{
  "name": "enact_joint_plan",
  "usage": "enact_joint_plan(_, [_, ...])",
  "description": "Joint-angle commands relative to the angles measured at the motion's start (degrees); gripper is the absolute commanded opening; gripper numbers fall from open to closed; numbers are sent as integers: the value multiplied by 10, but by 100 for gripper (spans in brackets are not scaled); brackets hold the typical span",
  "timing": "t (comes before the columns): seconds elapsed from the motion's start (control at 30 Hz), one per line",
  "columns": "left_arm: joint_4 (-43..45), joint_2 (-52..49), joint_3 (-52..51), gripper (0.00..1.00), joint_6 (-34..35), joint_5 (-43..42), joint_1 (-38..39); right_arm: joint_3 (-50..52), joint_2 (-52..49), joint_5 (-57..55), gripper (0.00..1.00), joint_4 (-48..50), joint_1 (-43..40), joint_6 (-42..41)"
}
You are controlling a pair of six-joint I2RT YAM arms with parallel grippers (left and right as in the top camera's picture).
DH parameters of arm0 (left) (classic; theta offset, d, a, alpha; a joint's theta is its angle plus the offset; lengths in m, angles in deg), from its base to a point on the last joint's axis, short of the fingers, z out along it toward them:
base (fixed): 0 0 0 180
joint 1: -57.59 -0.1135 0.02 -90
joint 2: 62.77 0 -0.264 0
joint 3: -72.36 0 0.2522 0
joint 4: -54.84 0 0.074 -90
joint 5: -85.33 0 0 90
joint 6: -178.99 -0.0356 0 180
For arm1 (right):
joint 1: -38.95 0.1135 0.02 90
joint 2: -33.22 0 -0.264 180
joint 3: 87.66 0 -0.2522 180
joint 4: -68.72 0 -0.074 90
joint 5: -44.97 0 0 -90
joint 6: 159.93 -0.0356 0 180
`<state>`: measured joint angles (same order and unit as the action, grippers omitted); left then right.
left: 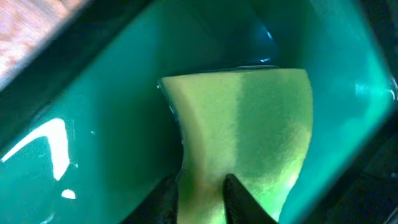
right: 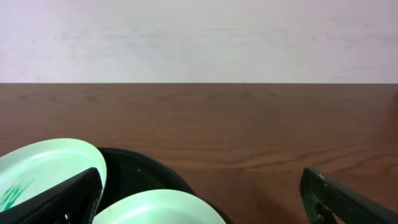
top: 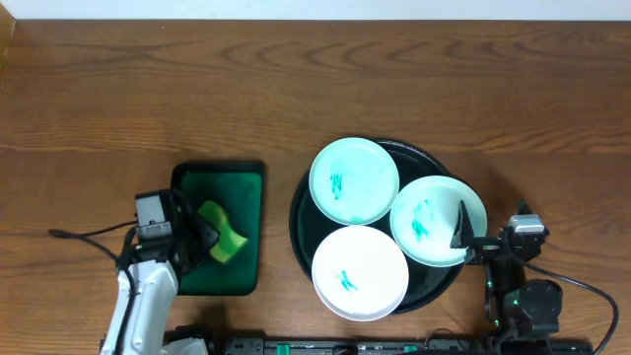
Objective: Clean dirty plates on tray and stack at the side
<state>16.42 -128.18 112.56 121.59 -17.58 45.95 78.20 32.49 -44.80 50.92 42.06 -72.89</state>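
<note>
Plates [top: 354, 179], all three, sit scribbled on your tray [top: 298, 222]; nothing stacked. Left end effector [left: 199, 196] straddles the sponge [left: 242, 124], grip unclear; right end effector [right: 200, 193] gapes empty

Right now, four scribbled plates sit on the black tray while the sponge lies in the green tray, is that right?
Not quite: the overhead view shows three plates, not four, on the black tray. The sponge does lie in the green tray.

Pale-mint plates [top: 354, 180] bear teal scribbles on the black tray [top: 302, 219]; a yellow-green sponge [top: 223, 232] in a dark green tray [top: 222, 187].
</note>
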Motion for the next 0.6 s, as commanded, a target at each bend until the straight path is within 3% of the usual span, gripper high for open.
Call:
enact_joint_plan(0.0, [10,-27,-5,20,-19,-32,-5,1,1,0,99,-3,-4,5])
enact_joint_plan(0.13, [12,-37,-5,8,-20,-32,-5,1,1,0,99,-3,-4,5])
enact_joint_plan(0.57, [-38,-30,31,7,-70,-9,-4,1,1,0,99,-3,-4,5])
